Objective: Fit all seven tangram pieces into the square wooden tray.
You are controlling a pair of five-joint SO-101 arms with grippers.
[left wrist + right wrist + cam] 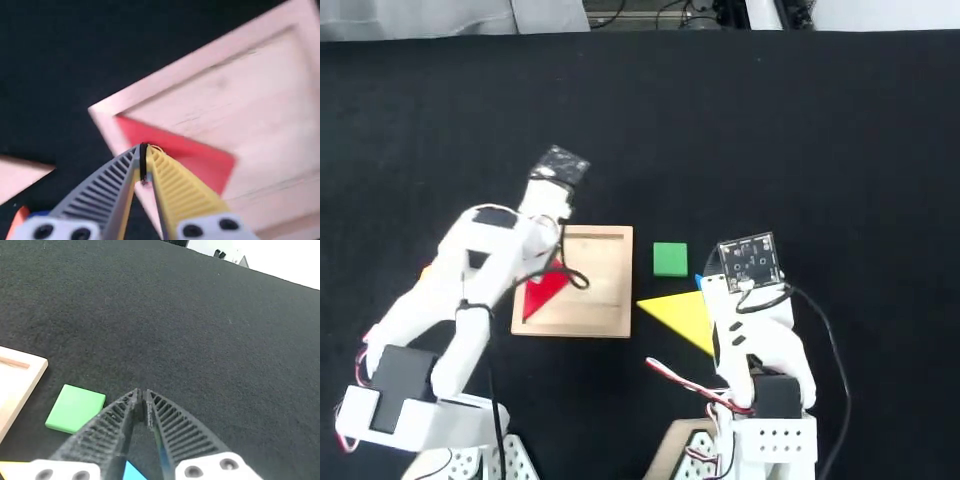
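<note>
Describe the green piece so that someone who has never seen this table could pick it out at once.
Find the square wooden tray mid-table on the black cloth. Just off its far right corner lies the green square. Unlike the yellow triangle nearby and the red triangle in the tray, it has four sides.

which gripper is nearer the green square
Right. The right gripper sits just beside the green square; the left gripper is over the wooden tray, at the red triangle.
</note>
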